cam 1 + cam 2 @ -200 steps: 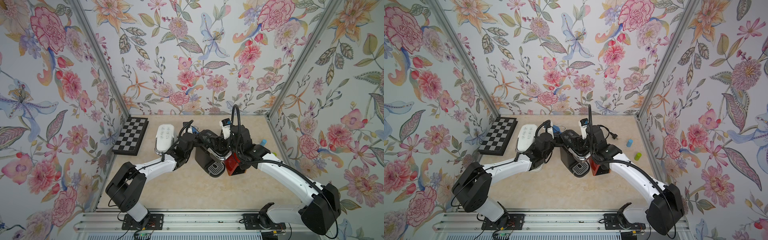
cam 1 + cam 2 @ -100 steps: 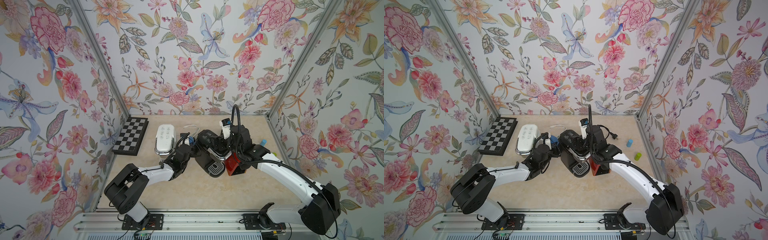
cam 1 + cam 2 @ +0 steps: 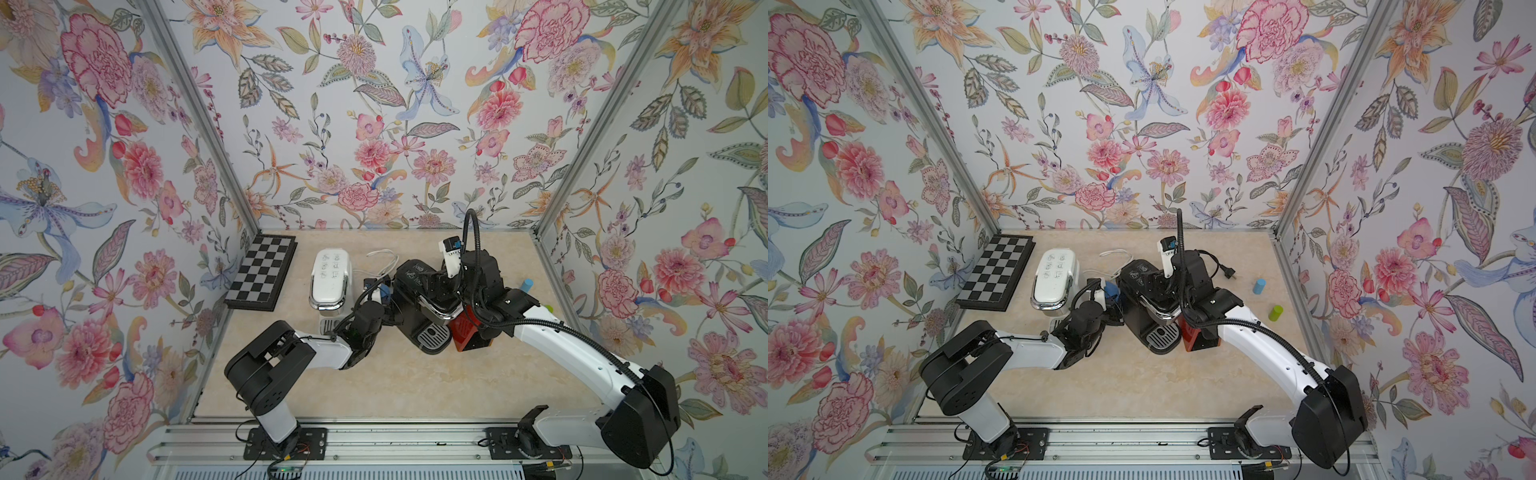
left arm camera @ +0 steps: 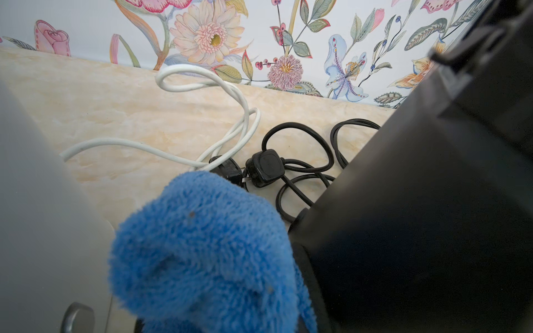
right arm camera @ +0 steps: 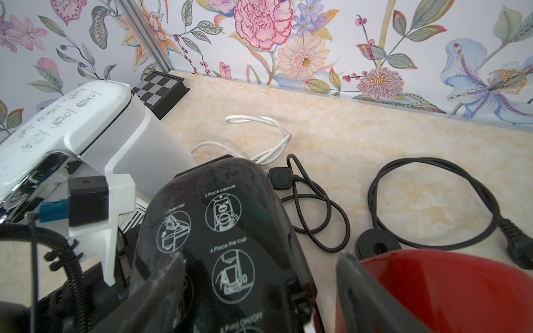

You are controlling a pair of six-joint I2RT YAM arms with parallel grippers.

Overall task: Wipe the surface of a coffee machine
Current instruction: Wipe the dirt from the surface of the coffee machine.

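The black coffee machine (image 3: 419,286) (image 3: 1142,278) stands mid-table, its printed lid (image 5: 227,230) low in the right wrist view. My left gripper (image 3: 384,293) (image 3: 1106,299) is shut on a fluffy blue cloth (image 4: 202,245) (image 3: 1111,289). The cloth hides its fingers and presses on the machine's left side (image 4: 418,216). My right gripper (image 3: 442,286) (image 5: 258,265) is open over the lid. One finger (image 5: 161,276) lies across the lid's left part, and the other finger (image 5: 354,279) sits just off its right edge.
A white coffee machine (image 3: 330,276) (image 4: 34,201) stands close on the left and a red one (image 3: 469,332) (image 5: 447,288) on the right. White and black cords (image 5: 311,207) lie behind. A chessboard (image 3: 262,272) lies flat at the far left. Blue (image 3: 1259,286) and green (image 3: 1275,312) cylinders sit far right.
My left arm has sunk and drawn back toward the table's front, taking the cloth lower along the black machine's left side. The right arm has stayed where it was.
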